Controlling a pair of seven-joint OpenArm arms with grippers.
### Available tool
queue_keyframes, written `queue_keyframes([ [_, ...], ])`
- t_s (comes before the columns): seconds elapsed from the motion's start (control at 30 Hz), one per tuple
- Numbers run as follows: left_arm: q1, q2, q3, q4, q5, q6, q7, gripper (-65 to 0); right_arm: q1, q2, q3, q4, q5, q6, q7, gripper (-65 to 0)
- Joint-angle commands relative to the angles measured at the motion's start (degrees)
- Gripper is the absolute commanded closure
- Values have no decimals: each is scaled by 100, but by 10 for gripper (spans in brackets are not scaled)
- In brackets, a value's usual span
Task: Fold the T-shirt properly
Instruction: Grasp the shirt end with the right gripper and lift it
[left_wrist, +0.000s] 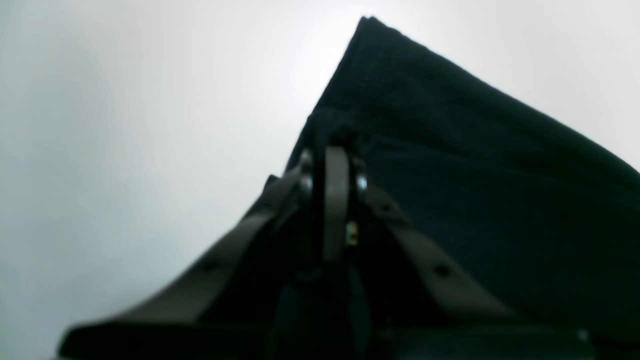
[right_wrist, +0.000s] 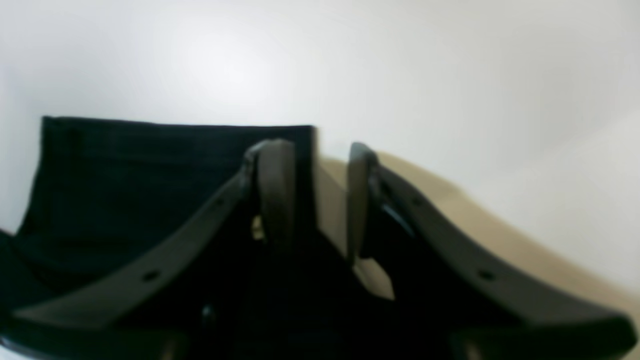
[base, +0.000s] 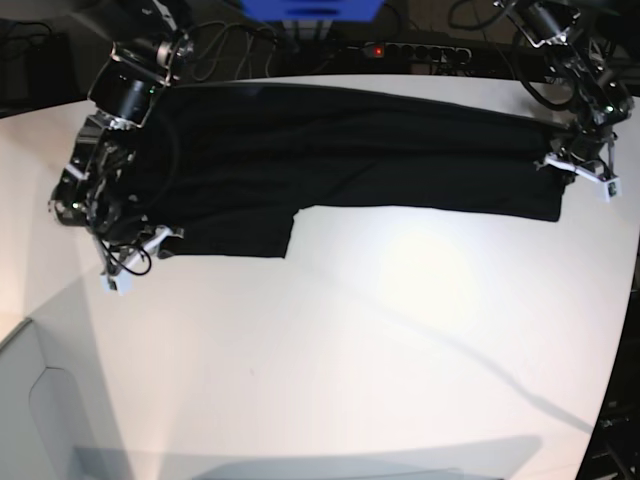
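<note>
Cloth of the black T-shirt (base: 360, 150) is pinched tight by the left gripper (left_wrist: 334, 165), while the right gripper (right_wrist: 312, 195) is held partly apart beside a sleeve edge.

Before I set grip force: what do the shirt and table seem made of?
Shirt: soft matte black knit, probably cotton; it lies limp, with a stitched hem in the left wrist view. Table: smooth, hard white surface, faintly glossy; probably laminate.

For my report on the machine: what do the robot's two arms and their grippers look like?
Both arms are black metal, wrapped with loose black cables. Each gripper, left and right, has two dark grey-brown curved fingers with small holes along them. Small white pieces sit near the fingertips.
</note>
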Motion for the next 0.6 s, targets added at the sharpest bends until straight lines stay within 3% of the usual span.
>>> queue_keyframes([
  [0.0,-38,-112,-20,89,-39,-8,-51,-5,54,13,-20,35,-43,138,-184,-193],
  [0.3,-20,-112,-20,89,-39,-8,-42,-5,36,-136,-451,35,-43,138,-175,-184],
  [0.37,-20,-112,-20,89,-39,-8,-42,-5,36,-136,-451,35,-43,138,-175,-131],
  [0.43,-20,-112,-20,89,-39,-8,-42,-5,45,-136,-460,35,-43,138,-175,-23],
  [0.47,-20,-112,-20,89,-39,-8,-42,-5,45,-136,-460,35,-43,138,-175,0],
  [0.57,-20,-112,-20,89,-39,-8,-42,-5,63,-127,-460,70,-43,138,-184,0],
])
